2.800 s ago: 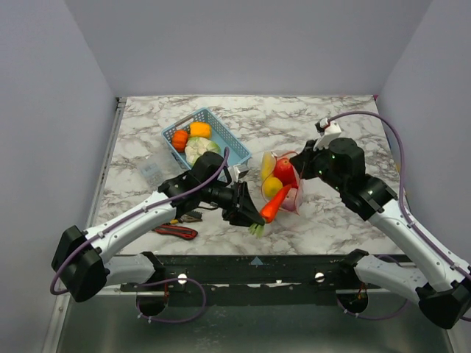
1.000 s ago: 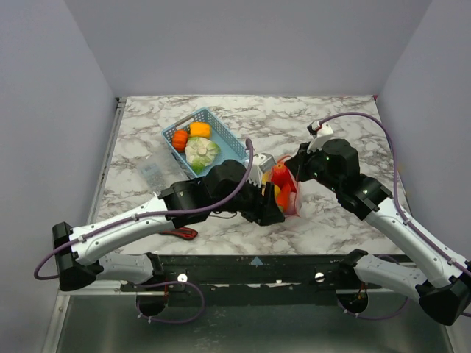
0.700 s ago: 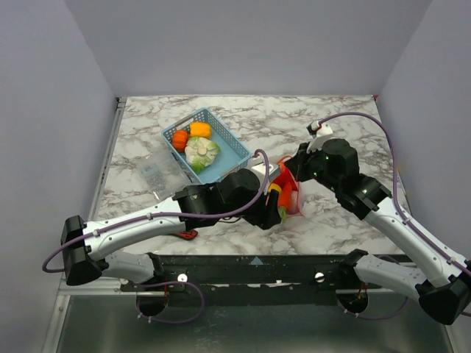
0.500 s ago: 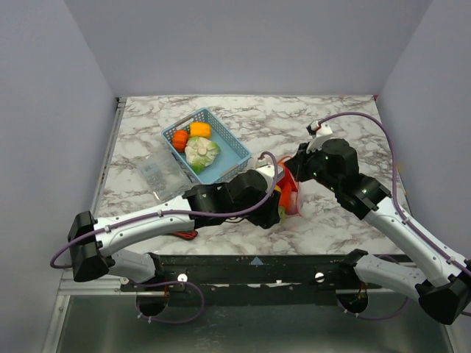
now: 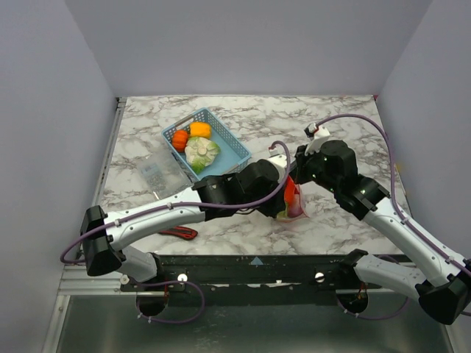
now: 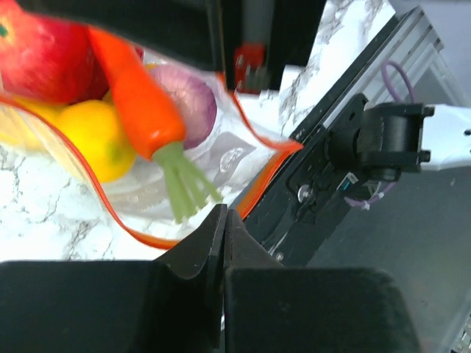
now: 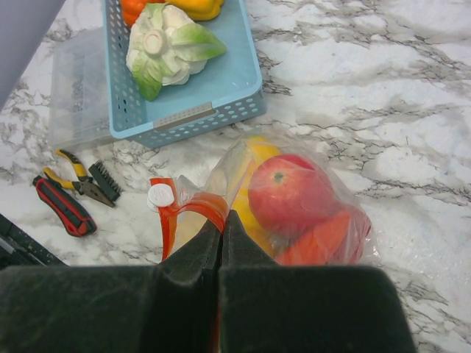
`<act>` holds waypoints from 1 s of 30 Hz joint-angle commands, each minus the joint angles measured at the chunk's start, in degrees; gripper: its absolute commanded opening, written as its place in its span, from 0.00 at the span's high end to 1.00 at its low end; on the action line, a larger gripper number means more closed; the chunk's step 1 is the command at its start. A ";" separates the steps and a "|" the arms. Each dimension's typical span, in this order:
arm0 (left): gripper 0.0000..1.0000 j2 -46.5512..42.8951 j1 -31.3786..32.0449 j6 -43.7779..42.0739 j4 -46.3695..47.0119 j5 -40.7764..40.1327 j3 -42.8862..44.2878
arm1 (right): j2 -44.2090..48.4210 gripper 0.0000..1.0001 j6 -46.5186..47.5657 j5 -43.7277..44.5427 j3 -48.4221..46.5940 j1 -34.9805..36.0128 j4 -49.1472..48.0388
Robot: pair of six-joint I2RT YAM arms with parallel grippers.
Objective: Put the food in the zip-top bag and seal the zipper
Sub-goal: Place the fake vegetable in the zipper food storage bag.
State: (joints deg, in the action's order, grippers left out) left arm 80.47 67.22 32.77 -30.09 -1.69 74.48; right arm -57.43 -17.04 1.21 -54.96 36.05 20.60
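The left arm (image 5: 169,213) had stretched farther across the table (image 5: 331,118) than half a second before. Its wrist hung over the zip-top bag (image 6: 228,158), which stood near the front edge, front-right of the blue basket (image 5: 228,151). The carrot (image 6: 132,103), earlier gripped outside, lay inside the bag with the apple (image 7: 287,193), lemon (image 6: 99,140) and red onion (image 6: 193,103). The left gripper (image 6: 221,220) had its fingers together at the mouth. The right gripper (image 7: 222,220) stayed clamped on the zipper (image 7: 193,204).

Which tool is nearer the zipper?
Right. The right tool is pinched on the zipper; the left tool hovers shut at the mouth of the bag, holding nothing.
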 commanded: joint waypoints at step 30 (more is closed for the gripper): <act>0.68 9.25 -3.24 -3.21 -6.71 -0.01 6.53 | 1.71 0.99 -0.13 -2.53 1.07 0.51 -3.63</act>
State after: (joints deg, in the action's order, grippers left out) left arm 87.79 64.16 32.60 -33.34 1.10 76.86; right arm -56.66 -17.04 0.08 -54.11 36.05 20.18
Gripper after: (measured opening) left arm 0.354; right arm 0.006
